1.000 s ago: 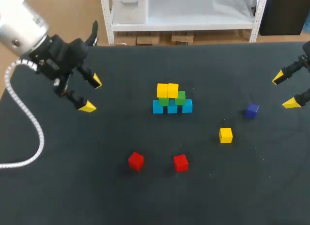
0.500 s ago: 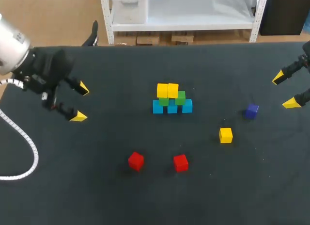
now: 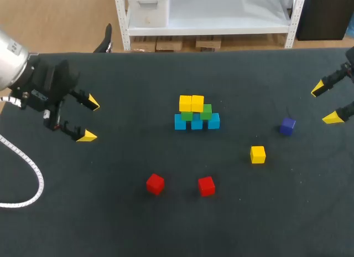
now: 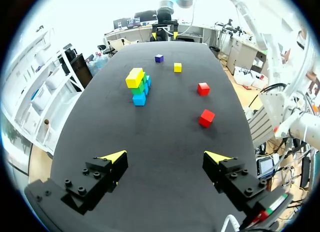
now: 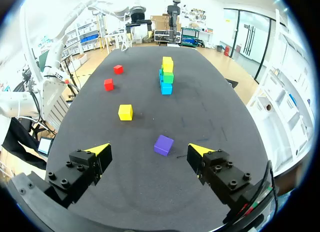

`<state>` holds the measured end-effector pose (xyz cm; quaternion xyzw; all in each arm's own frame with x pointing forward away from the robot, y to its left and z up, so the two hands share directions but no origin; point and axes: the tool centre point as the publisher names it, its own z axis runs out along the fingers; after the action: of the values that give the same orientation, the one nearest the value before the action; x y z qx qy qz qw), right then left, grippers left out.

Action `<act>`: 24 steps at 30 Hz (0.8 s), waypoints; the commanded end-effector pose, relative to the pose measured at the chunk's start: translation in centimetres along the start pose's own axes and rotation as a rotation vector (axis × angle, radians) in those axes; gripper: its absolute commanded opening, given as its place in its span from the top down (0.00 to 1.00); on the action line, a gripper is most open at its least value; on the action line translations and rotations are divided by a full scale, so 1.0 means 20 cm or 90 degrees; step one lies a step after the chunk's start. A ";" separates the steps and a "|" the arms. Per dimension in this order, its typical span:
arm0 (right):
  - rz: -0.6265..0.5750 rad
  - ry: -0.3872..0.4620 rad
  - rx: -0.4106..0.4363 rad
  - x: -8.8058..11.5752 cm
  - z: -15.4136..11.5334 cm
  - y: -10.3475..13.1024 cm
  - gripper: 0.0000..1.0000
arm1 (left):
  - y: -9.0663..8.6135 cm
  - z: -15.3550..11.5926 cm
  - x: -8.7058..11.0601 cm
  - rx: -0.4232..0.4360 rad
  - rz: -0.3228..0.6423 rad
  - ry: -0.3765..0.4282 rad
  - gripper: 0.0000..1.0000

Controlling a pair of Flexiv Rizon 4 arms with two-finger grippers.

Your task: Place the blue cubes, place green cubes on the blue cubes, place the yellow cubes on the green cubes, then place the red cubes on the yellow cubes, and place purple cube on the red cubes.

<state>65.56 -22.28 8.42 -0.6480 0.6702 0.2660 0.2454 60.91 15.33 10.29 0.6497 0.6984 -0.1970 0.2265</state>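
From above: my left pincer (image 3: 89, 119) hangs over the left side of the table (image 3: 110, 224), fingers spread wide, holding nothing. My right pincer (image 3: 326, 103) sits at the right edge, also spread and empty. In the middle stands the stack: three blue cubes (image 3: 196, 124) in a row, two green cubes (image 3: 206, 111) on them, and two yellow cubes (image 3: 191, 103) side by side on top, toward the row's left end. A loose yellow cube (image 3: 258, 154) lies to the stack's right, nearer the camera. The purple cube (image 3: 287, 126) rests between the stack and my right pincer. Two red cubes (image 3: 155, 184) sit apart from each other, on the camera's side of the stack.

Left wrist: my fingers gape with only bare table between them. Ahead lie the red cubes, the stack beside and beyond them, the loose yellow and purple cubes farthest out.

Right wrist: fingers apart again. The purple cube lies just ahead, untouched. Past it lie the loose yellow cube, then the reds, and the stack well ahead.
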 end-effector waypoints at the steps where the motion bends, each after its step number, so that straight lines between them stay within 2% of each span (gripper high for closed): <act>1: -0.001 -0.002 -0.001 0.00 0.00 0.00 0.00 | 0.00 0.00 0.00 0.001 0.001 -0.001 0.00; 5: -0.001 -0.002 -0.001 0.00 0.00 0.00 0.00 | 0.00 0.00 0.00 0.001 0.001 -0.001 0.00; 6: -0.015 -0.002 0.008 0.00 -0.04 -0.02 0.00 | 0.00 0.00 0.00 0.001 0.001 -0.001 0.00; 9: -0.038 0.017 0.008 -0.06 -0.09 -0.03 0.00 | 0.00 0.00 0.00 0.001 0.001 -0.001 0.00; 12: -0.054 0.028 -0.002 -0.14 -0.08 0.00 0.00 | 0.00 0.00 0.00 0.001 0.001 -0.001 0.00; 15: -0.055 0.024 -0.006 -0.21 -0.03 0.07 0.00 | 0.00 0.00 0.00 0.001 0.001 -0.001 0.00; 19: -0.055 0.031 0.020 -0.30 0.07 0.17 0.00 | 0.00 0.00 0.00 0.001 0.001 -0.001 0.00; 24: -0.041 0.022 0.036 -0.34 0.21 0.28 0.00 | 0.00 0.00 0.00 0.001 0.001 -0.001 0.00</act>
<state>62.23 -15.35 10.84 -0.6760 0.6466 0.2615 0.2379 60.91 15.32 10.32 0.6497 0.6986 -0.1970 0.2258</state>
